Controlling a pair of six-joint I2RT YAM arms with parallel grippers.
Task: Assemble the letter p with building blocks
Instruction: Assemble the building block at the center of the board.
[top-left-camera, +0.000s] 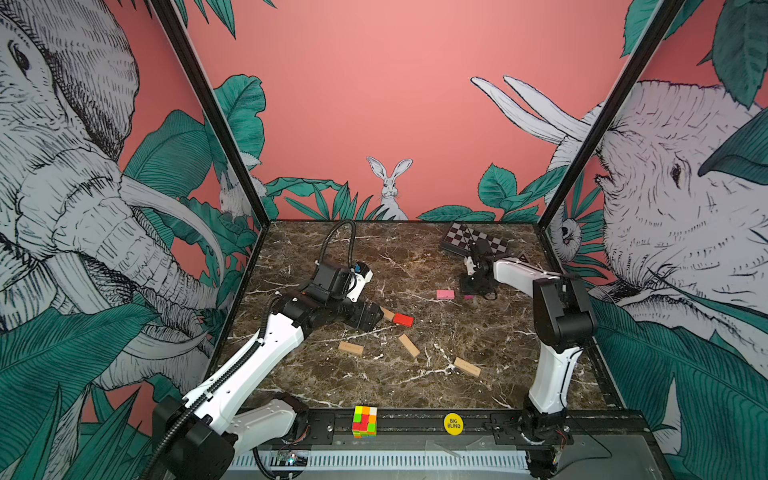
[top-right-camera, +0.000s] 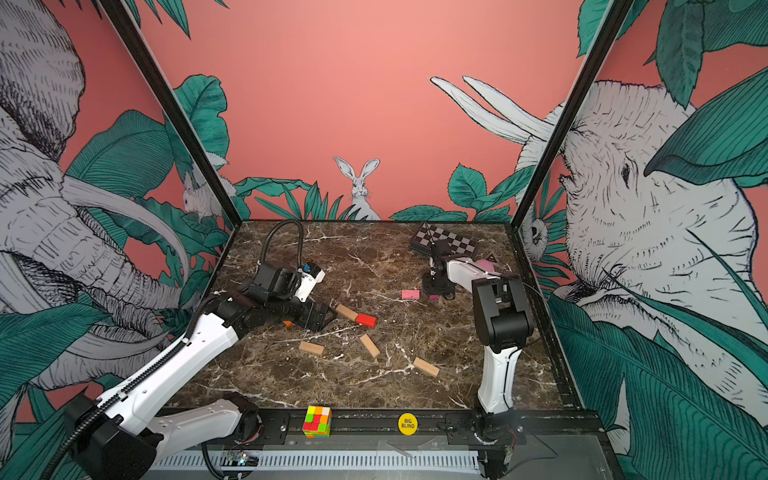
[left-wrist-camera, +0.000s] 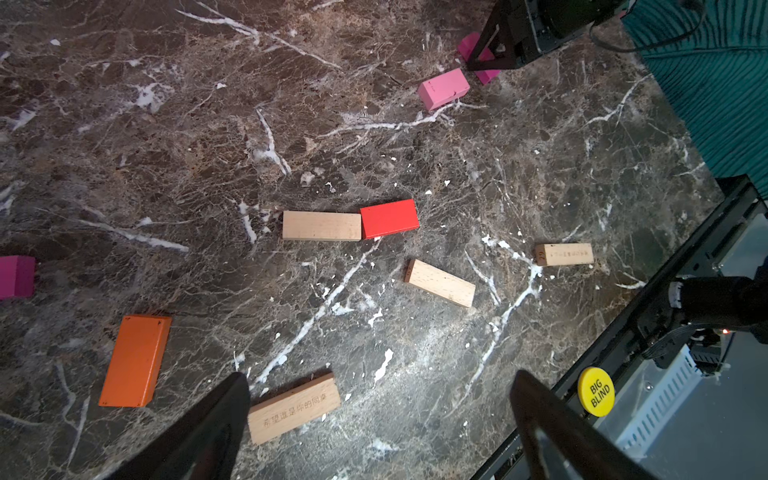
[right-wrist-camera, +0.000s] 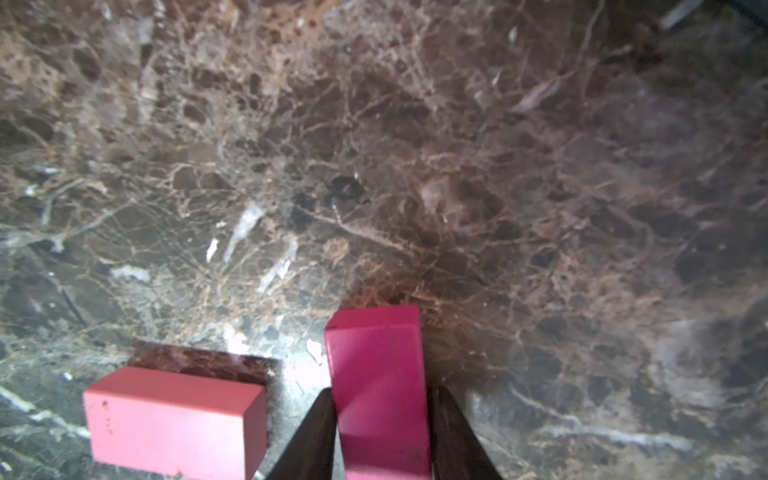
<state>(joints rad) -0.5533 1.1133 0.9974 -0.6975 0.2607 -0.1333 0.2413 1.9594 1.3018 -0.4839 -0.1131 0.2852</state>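
Dark brown marble-look surface (top-left-camera: 415, 257), jungle-print walls round it.

Right arm (top-left-camera: 519, 272) is down at right of mid-frame in both top views. Its jaws are clamped across the narrow width of the magenta rectangular wooden block (right-wrist-camera: 378, 395) (short-side grip, so the long axis is free to aim). Block looks grounded, not lifted yet. Pale pink rectangular wooden block (right-wrist-camera: 174, 419) lies flat just beside it, not touching.

Left arm (top-left-camera: 266, 345) hovers left of centre, jaws spread wide and holding nothing. Lettered tan wooden plank (left-wrist-camera: 293, 407) sits under them, untouched as far as I can tell. My guess is it's lined up as the next pick.

Frame centre: plain tan wooden plank (left-wrist-camera: 321, 225) butted end to end with the red rectangular wooden block (left-wrist-camera: 389, 218) at a slight bend. That reads like the start of the P's stem. Second tan plank (top-left-camera: 409, 345) and third tan plank (top-left-camera: 467, 367) lie loose and skewed lower centre. Orange flat wooden block (left-wrist-camera: 135, 360) is mostly hidden under the left arm in the top views.

Judgement: early stage, bowl of the P not started. Risk: the pink block is close enough to get nudged on lift-off.
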